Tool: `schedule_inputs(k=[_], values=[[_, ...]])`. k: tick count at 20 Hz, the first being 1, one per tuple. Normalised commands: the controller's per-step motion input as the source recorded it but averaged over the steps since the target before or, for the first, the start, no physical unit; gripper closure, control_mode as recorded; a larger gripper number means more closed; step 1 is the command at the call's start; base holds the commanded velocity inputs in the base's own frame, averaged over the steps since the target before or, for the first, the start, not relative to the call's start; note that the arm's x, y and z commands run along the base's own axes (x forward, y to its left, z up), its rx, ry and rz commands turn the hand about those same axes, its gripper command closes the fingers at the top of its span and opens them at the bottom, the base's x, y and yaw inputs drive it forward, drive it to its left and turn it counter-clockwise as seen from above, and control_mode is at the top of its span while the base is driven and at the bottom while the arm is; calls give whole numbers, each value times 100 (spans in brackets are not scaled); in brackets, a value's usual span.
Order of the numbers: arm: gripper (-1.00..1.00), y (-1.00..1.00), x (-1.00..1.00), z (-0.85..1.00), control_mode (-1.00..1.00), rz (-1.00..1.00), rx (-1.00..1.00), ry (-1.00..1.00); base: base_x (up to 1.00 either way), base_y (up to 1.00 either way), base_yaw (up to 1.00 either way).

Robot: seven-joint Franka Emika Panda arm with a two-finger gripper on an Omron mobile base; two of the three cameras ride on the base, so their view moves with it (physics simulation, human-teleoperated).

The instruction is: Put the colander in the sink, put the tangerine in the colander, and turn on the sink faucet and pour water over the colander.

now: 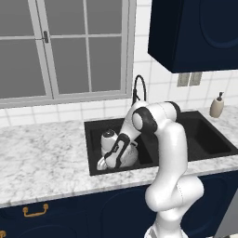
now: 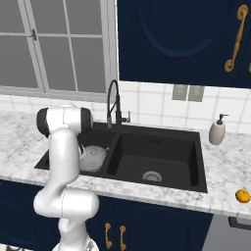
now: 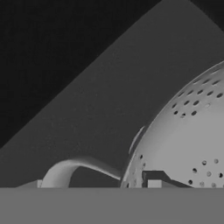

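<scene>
Down inside the left basin of the sink (image 2: 162,139), my end effector (image 1: 103,162) hangs at the rim of the colander (image 2: 93,158); I cannot tell whether it grips. Far right on the counter (image 2: 223,193) lies the tangerine (image 2: 242,195).

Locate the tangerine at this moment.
In the right base view the tangerine sits on the counter at far right, near its front edge, right of the sink and below the soap dispenser.
</scene>
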Motion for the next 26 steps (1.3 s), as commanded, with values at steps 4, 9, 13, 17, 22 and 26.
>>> schedule_inputs(k=[4, 9, 13, 17, 22, 26], values=[[100, 0, 24, 0, -100, 1, 7, 0, 0, 0, 0], [100, 0, 31, 6, -100, 1, 6, 0, 0, 0, 0], [-100, 0, 14, 11, -100, 5, 1, 0, 0, 0, 0], [-100, 0, 0, 63, -100, 6, 0, 0, 0, 0, 0], [-100, 10, 0, 99, -100, 3, 0, 0, 0, 0, 0], [-100, 19, -5, 98, -100, 0, 0, 0, 0, 0, 0]])
